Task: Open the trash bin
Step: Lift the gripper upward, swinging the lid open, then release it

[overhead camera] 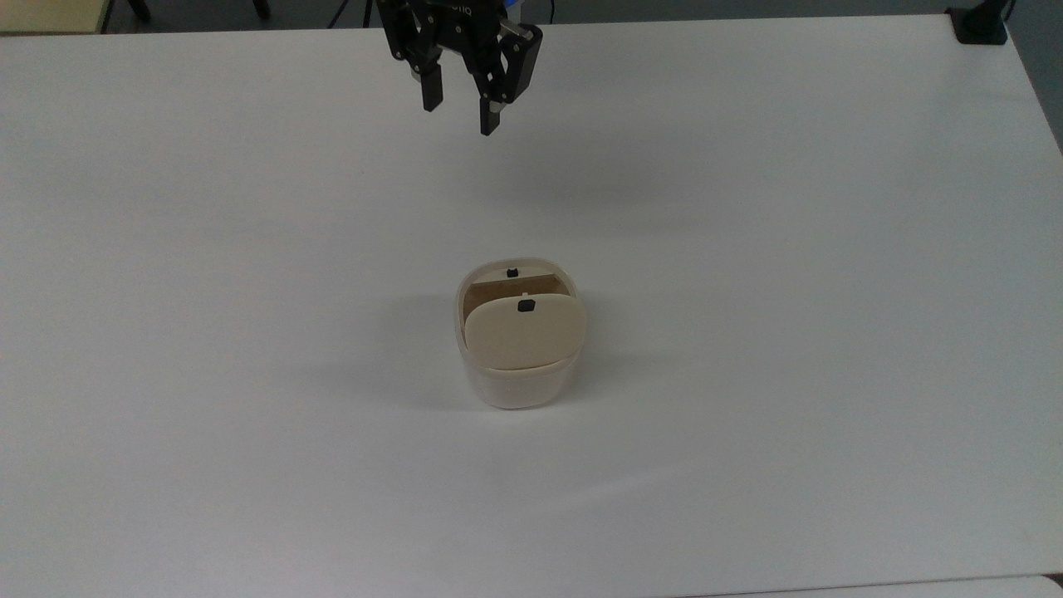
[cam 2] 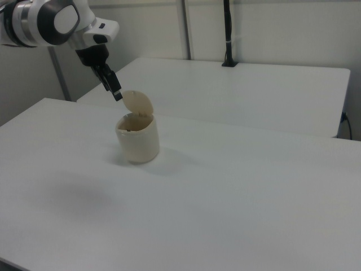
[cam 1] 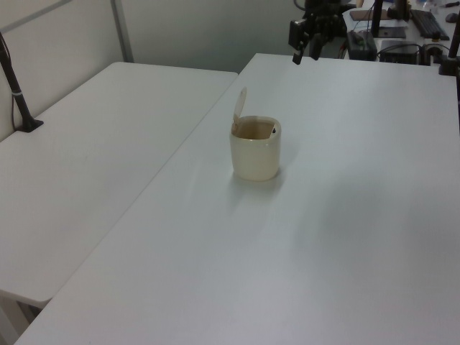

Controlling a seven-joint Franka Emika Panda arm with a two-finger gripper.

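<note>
The trash bin is a small cream-white rounded-square tub in the middle of the white table. Its beige lid stands raised on its hinge, with a small black button near its free edge, and the brownish inside shows behind it. In the left view the trash bin has its lid upright; in the right view the trash bin shows the lid tilted up. My gripper hangs open and empty well above the table near the far edge, apart from the bin; the gripper and gripper look the same there.
A black clamp sits at the top view's far right corner. A second white table adjoins on the left view's left, carrying a black pole. Desk equipment lies beyond the far edge.
</note>
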